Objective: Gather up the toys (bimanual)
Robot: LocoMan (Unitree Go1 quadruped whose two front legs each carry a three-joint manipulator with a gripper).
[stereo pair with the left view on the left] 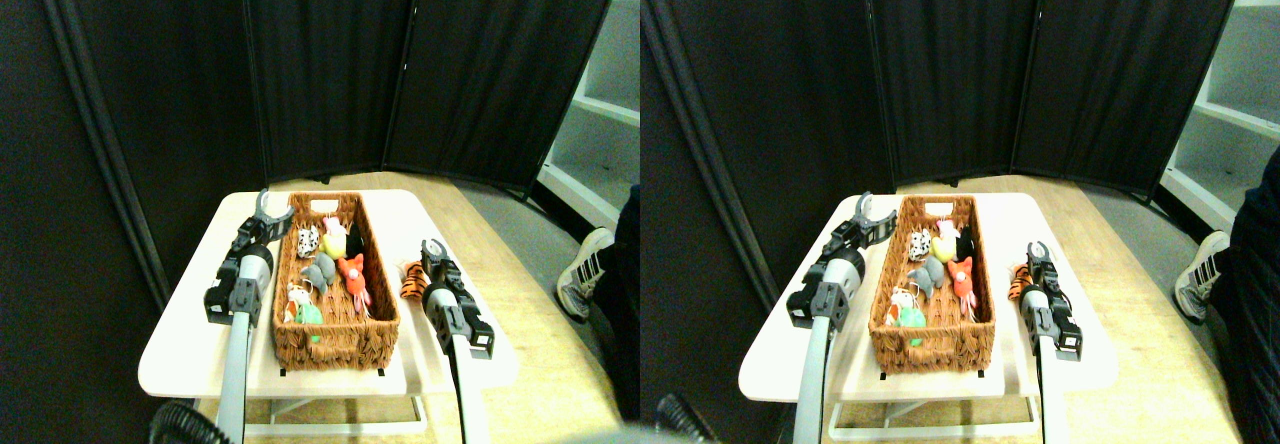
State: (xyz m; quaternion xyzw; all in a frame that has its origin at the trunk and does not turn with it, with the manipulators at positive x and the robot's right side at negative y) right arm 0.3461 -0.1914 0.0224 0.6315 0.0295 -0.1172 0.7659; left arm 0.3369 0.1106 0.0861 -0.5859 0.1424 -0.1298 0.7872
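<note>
A brown wicker basket [340, 336] stands on the white table [190, 349] and holds several toys: a black-and-white one [307, 240], a yellow one [334, 245], a grey one [320, 276], an orange-red one [352, 270] and a green one [309, 314]. A striped orange tiger toy [412, 281] lies on the table right of the basket. My left gripper [271, 205] is open, raised beside the basket's far left corner, holding nothing. My right gripper [434, 255] sits just right of the tiger, touching or nearly touching it.
Black folding screens [330, 64] close off the back. White shelving [600, 114] stands at the right. A person's shoe [583, 269] rests on the wooden floor right of the table.
</note>
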